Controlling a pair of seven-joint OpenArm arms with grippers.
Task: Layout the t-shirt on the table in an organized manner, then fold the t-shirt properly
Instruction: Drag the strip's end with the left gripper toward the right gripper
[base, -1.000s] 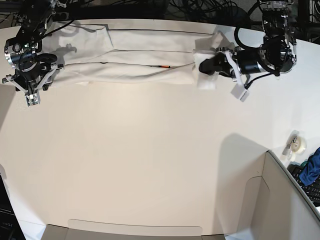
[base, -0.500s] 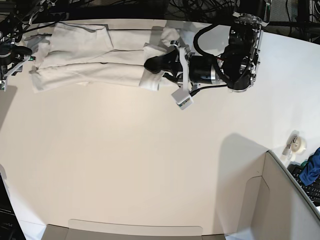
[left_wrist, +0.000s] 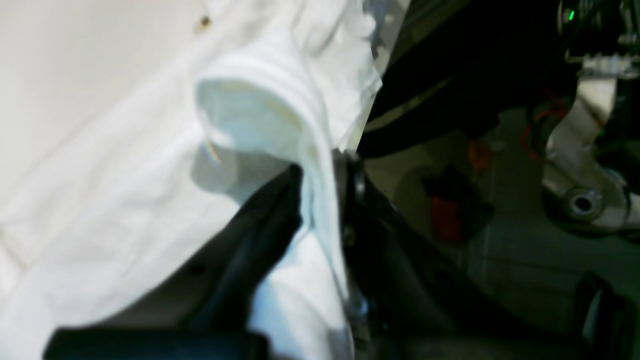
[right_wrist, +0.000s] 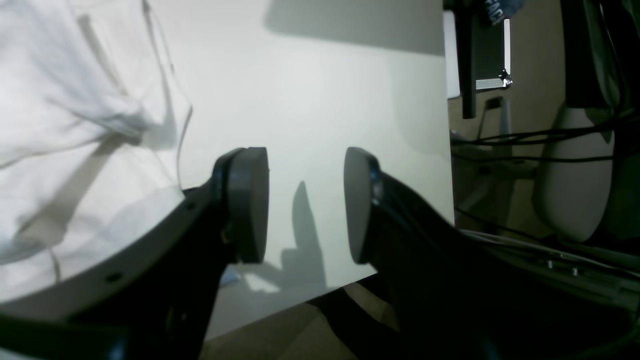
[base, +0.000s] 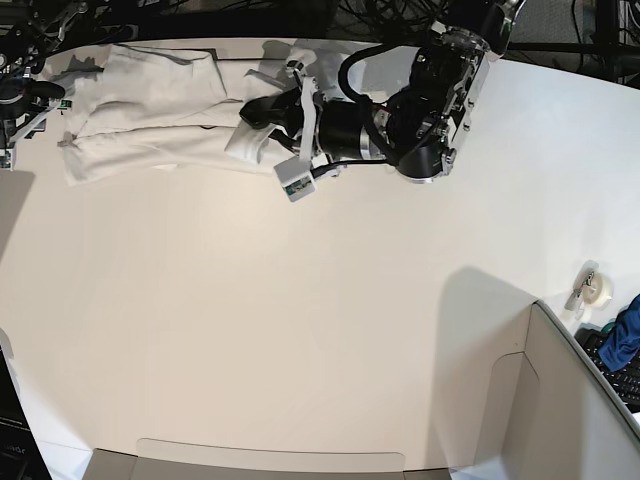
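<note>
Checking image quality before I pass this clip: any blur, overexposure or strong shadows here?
Left wrist: soft and blurred, the t-shirt nearly blown out white. Right wrist: sharper, the open right pincer throws shadows on the table. Base: wide-angle curvature, even light.

1. The left wrist view is blurred throughout; a white part and red items can still be made out on its dark right side, but the weave of the t-shirt (left_wrist: 150, 200) is lost.
2. The left gripper (left_wrist: 322, 192) is cut off by that view's bottom edge, and cloth covers the inner faces of its fingers.
3. In the base view, the left gripper (base: 262, 112) hides the shirt's end beneath it.
4. The right gripper (base: 12, 128) is cut by the base view's left edge.
5. The t-shirt (right_wrist: 65, 125) runs off the right wrist view's left edge.
6. The small object (base: 594, 288) on the table (base: 300, 330) is a roll of tape.
</note>
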